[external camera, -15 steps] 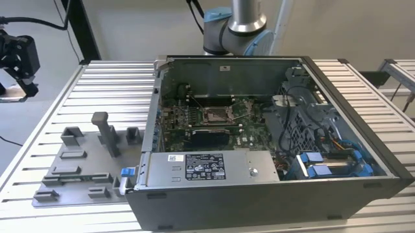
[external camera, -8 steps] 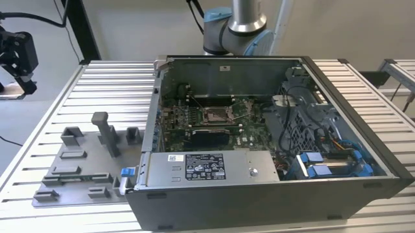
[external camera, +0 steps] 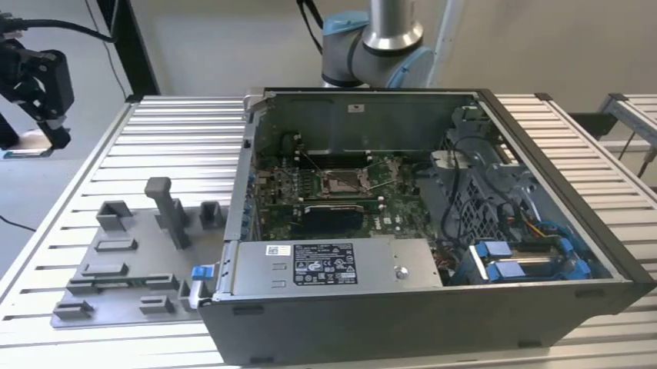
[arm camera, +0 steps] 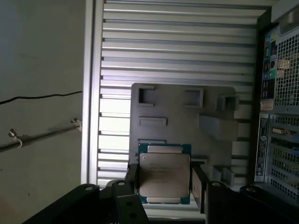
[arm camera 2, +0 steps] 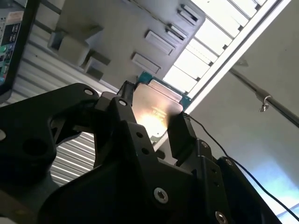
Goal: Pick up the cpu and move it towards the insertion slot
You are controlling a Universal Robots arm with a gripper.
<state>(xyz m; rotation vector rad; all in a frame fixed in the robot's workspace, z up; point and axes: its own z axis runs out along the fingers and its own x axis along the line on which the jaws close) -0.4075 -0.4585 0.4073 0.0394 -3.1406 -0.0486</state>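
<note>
The end effector [arm camera: 165, 173] is closed on the cpu [arm camera: 164, 179]. In both wrist views its two black fingers [arm camera: 198, 184] press against opposite edges of the chip. The silvery face is turned to the first wrist view and catches a bright glare in the second wrist view [arm camera 2: 156, 109]. The cpu is lifted clear of the grey moulded tray [arm camera: 182, 116] and touches none of its blocks.

In the exterior view the tray [external camera: 123, 261] lies flat on the slatted metal surface [external camera: 175, 131], close to the edge on the exterior view's left. The open computer case [external camera: 431, 315] stands just beside the tray and fills most of the rest of the surface. The end effector appears in that view as a dark shape [external camera: 41, 92] up by the surface's far corner on the exterior view's left — well apart from the case.

The insertion slot [external camera: 342, 182] sits inside the case on the green circuit board [external camera: 395, 219], with a shiny metal frame around a dark centre — nothing rests in it.
</note>
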